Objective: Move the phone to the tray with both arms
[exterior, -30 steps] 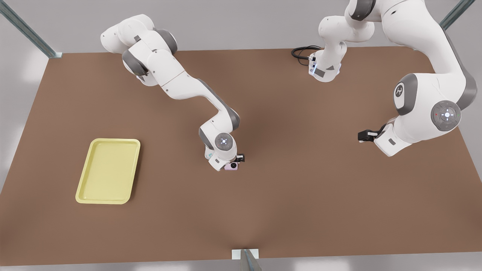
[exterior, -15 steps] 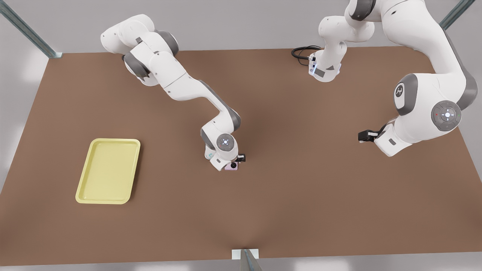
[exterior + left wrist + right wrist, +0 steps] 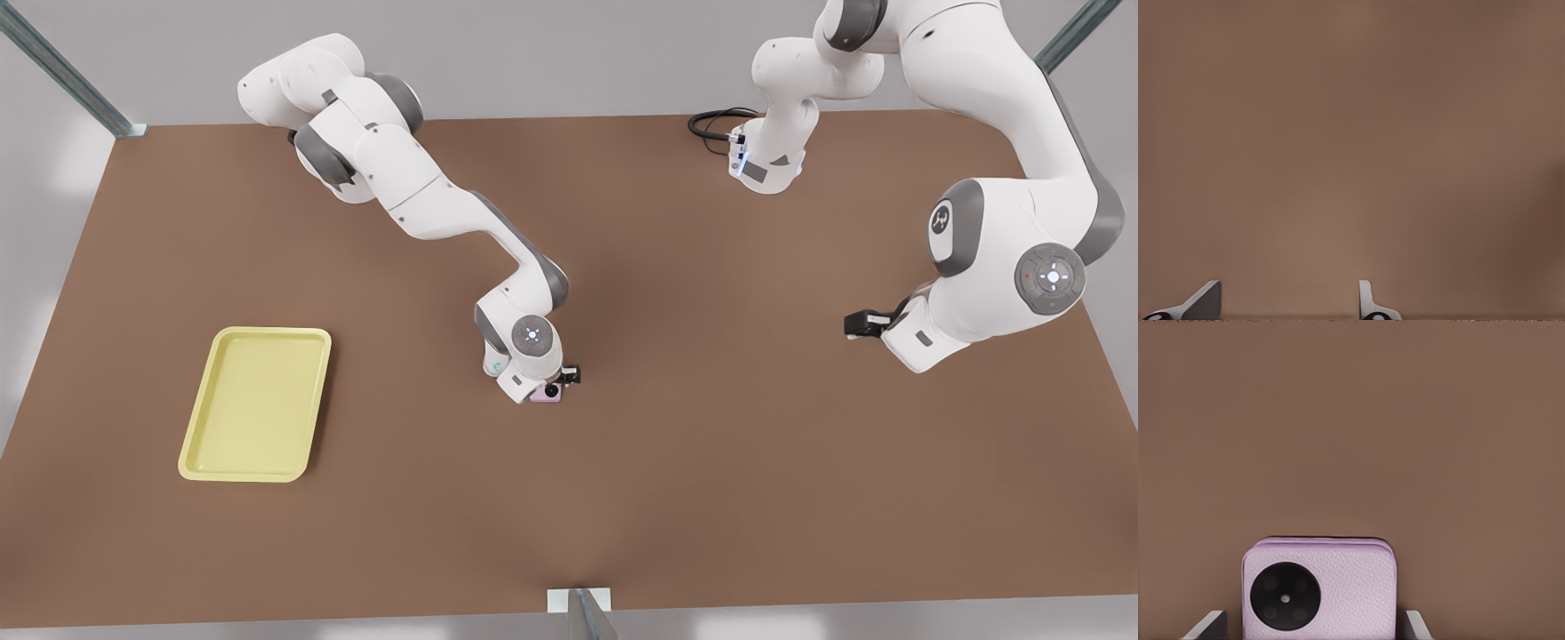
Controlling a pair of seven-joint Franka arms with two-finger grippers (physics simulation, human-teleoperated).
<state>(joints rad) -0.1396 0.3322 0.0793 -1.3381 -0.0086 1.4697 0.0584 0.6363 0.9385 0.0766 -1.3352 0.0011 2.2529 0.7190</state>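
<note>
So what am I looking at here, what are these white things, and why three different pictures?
They are two white robot arms, drawn by a simulator, above a brown table. The wide picture comes from a camera overlooking the scene, the other two from cameras on each arm's wrist. The right gripper is down at a small pink-lilac phone, jaws open on either side of it. The left gripper waits over bare table at the front view's right, jaws open. The yellow tray, the phone's destination, lies at the front view's left.
</note>
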